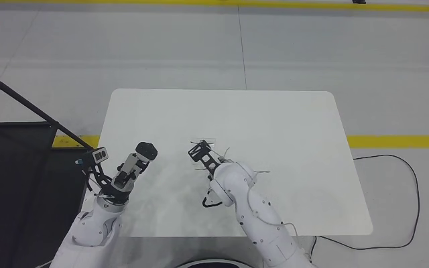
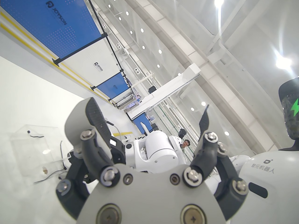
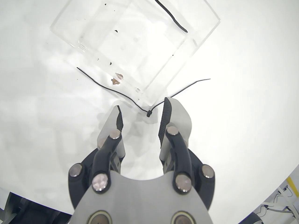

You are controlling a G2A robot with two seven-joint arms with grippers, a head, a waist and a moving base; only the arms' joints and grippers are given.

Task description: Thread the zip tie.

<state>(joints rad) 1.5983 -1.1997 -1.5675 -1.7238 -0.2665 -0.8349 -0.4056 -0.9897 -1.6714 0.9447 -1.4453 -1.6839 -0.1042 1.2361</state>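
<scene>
A black zip tie (image 3: 149,113) lies on the white table (image 1: 288,134), its small head just off a corner of a clear tray (image 3: 140,47). One thin strand runs from the head along the tray edge and another runs off the other way. My right gripper (image 3: 143,107) is half open well above the table, and the head shows between its fingertips, untouched. A second black zip tie (image 3: 163,8) rests inside the tray. My left gripper (image 2: 148,104) is open, holds nothing and is tilted up away from the table; in the top view it (image 1: 146,150) hangs left of the right gripper (image 1: 200,151).
The clear tray (image 2: 32,145) holds a few small dark specks and brown crumbs (image 3: 115,80). The table's near edge (image 1: 174,236) runs close behind both arms. A black panel (image 1: 27,181) stands off the table's left side.
</scene>
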